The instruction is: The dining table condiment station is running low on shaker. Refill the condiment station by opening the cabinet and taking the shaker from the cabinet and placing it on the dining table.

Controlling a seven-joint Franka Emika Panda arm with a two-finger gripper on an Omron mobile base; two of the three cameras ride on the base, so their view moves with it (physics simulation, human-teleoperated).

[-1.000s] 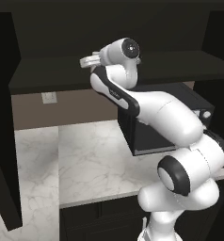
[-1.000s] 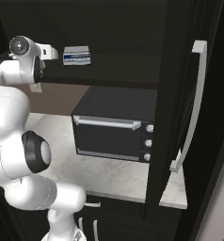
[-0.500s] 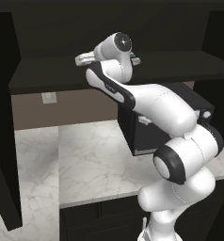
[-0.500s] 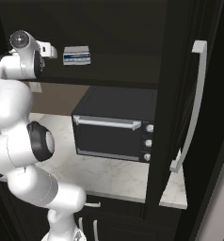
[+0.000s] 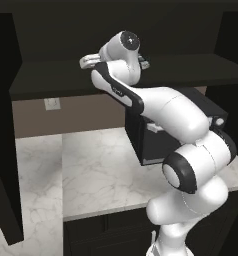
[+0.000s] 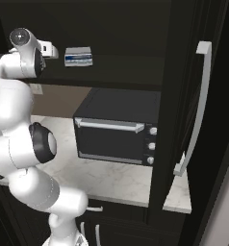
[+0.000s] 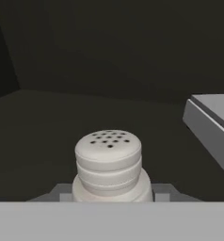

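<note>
The cabinet (image 5: 191, 70) stands open, and my arm reaches up onto its dark shelf. The off-white shaker (image 7: 109, 160) stands upright on that shelf, its holed cap facing the hand view. My gripper (image 7: 111, 193) is shut on the shaker, with one light grey fingertip (image 7: 62, 192) pressed against each side of its base. From the base views, the gripper (image 5: 91, 61) (image 6: 49, 49) sits at shelf height inside the cabinet. The dining table is out of view.
A grey box with a blue-and-white label lies on the shelf just right of the shaker. A black toaster oven (image 6: 116, 137) sits on the white marble worktop (image 5: 91, 170) below. The open right door (image 6: 184, 120), with its silver handle (image 6: 199, 105), juts out.
The jaws have closed from wide open onto the shaker. The hand has edged a little further into the cabinet. The box and oven have not moved.
</note>
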